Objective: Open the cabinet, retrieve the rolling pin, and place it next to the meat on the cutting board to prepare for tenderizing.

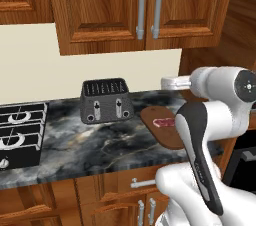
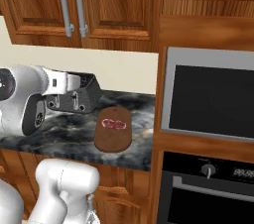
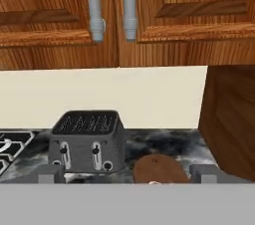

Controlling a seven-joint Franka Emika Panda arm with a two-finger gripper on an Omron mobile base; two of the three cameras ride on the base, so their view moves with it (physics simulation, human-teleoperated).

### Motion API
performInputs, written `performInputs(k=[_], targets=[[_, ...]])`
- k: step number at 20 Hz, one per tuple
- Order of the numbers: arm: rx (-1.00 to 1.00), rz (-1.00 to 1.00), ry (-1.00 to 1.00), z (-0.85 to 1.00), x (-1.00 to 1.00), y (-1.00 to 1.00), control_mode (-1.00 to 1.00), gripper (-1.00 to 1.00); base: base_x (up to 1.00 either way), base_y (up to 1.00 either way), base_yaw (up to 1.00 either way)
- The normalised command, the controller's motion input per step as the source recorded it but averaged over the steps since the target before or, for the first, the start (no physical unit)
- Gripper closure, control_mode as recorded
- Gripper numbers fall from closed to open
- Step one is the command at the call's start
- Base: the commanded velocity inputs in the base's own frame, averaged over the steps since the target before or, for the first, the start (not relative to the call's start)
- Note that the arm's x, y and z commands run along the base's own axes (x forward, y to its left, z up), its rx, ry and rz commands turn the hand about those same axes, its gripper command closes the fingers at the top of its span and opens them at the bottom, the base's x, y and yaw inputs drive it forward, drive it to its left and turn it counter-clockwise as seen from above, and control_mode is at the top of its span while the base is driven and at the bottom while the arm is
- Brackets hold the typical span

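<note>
The gripper (image 3: pixel 127 171), jaws released and holding nothing, sits low before the shut cabinet (image 3: pixel 174 15) at twelve o'clock, so reaching up it may strike the cabinet

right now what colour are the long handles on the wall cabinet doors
Grey, plain metal-looking bars against the reddish-brown cabinet; clearest in the left base view.

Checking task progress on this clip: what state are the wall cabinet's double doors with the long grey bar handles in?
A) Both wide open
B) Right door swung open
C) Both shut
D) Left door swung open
C: both doors of the cabinet lie flush, their handles side by side.
</note>
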Motion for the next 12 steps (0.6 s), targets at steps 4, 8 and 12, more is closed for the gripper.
performInputs(k=[4,8,12], targets=[[0.00,-0.08,-0.43,0.88,-0.17,0.01,-1.00,-1.00,0.00,0.00,0.00],[0.00,-0.11,-0.37,0.87,-0.16,0.00,-1.00,-1.00,0.00,0.00,0.00],[0.00,-0.12,-0.26,0.71,-0.09,0.00,-1.00,-1.00,0.00,0.00,0.00]])
